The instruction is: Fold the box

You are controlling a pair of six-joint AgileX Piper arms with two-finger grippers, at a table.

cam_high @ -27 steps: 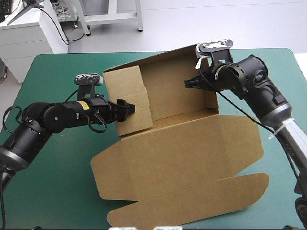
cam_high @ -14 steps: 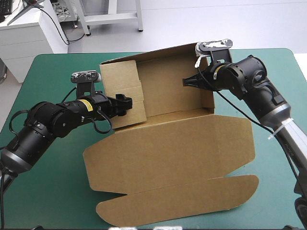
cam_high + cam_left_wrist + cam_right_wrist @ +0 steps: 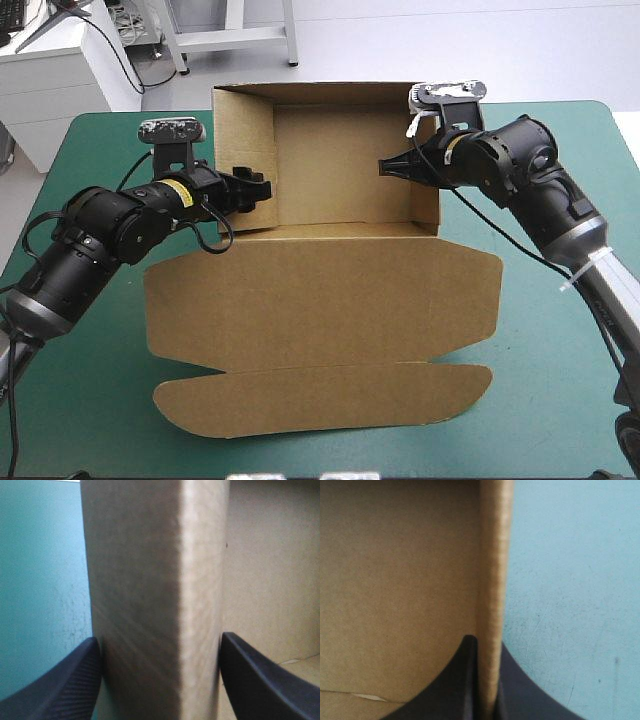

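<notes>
two side walls stand raised on the box (image 3: 340, 170), which is held in the air above the surface (image 3: 560, 380) as an open tray toward the far edge, its lid (image 3: 320, 290) flat toward the near edge and a long tuck flap (image 3: 320, 400) nearest of all. the left wall (image 3: 245, 140) looks thick, like doubled board, and the left gripper (image 3: 255, 187) straddles it with its fingers (image 3: 60, 680) apart, one on each side and not visibly squeezing. the right gripper (image 3: 385, 167) has its fingers (image 3: 465, 680) all but together, clamped on the thin edge of the right wall (image 3: 432, 205). the main risk, as i judge it, is on the left: with nothing pinching that doubled wall, it could spring back outward if its fold is not locked into the tray floor. on the right, a pull or twist while clamped could crease or tear the single board. if one arm moves without the other, the whole tray may skew or swing above the teal-green cover, dragging the loose lid and flap with it.
</notes>
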